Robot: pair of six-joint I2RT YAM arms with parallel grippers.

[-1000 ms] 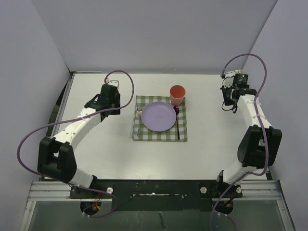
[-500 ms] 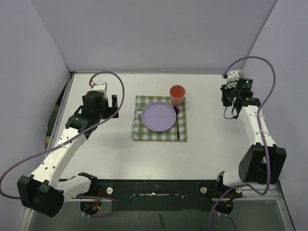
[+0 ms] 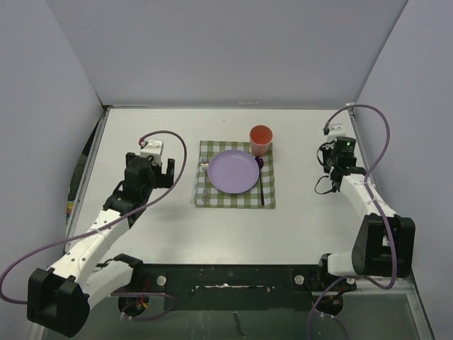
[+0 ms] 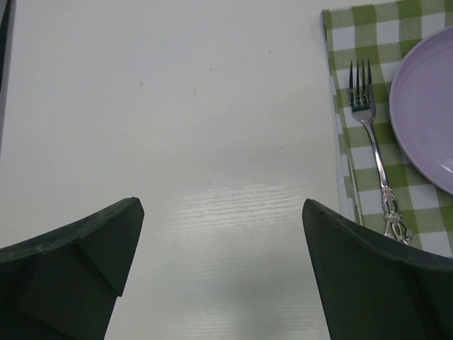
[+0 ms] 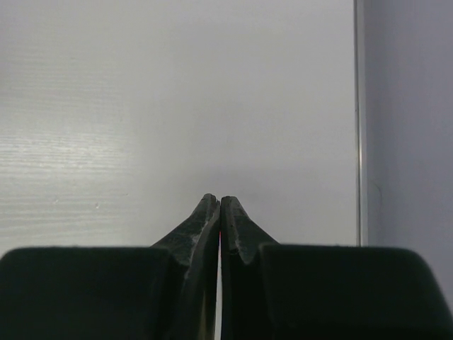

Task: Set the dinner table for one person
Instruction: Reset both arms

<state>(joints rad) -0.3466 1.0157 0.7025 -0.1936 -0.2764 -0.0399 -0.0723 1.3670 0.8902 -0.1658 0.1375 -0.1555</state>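
- Two arms reach over the dinner table (image 3: 304,205), the white top that fills the space between the grey walls and carries everything else.
- One place setting lies at the table's middle, slightly toward the far edge: a green-and-white checked cloth (image 3: 241,200) with a lilac plate (image 3: 233,171) at its centre.
- A silver fork (image 4: 371,149) lies on the cloth's left strip just beside the plate. A purple spoon (image 3: 261,180) lies along the plate's right side, and an orange cup (image 3: 261,139) stands at the cloth's far right corner.
- The left gripper (image 4: 221,212) hangs over bare table between the left edge and the cloth, just short of the cloth's left border. Its fingers are spread wide and released, with only white tabletop between them.
- The left arm rises from the near edge, its elbow low by the near left corner. The forearm stretches toward the far edge, and the wrist looks down on the table with the fork off to its right.
- The right gripper (image 5: 219,205) sits over bare table close to the right edge, well apart from the cup and level with the plate. Its fingers are pressed tip to tip, clenched on nothing.
- The right arm folds at an elbow near the near right corner, and its forearm runs toward the far edge.
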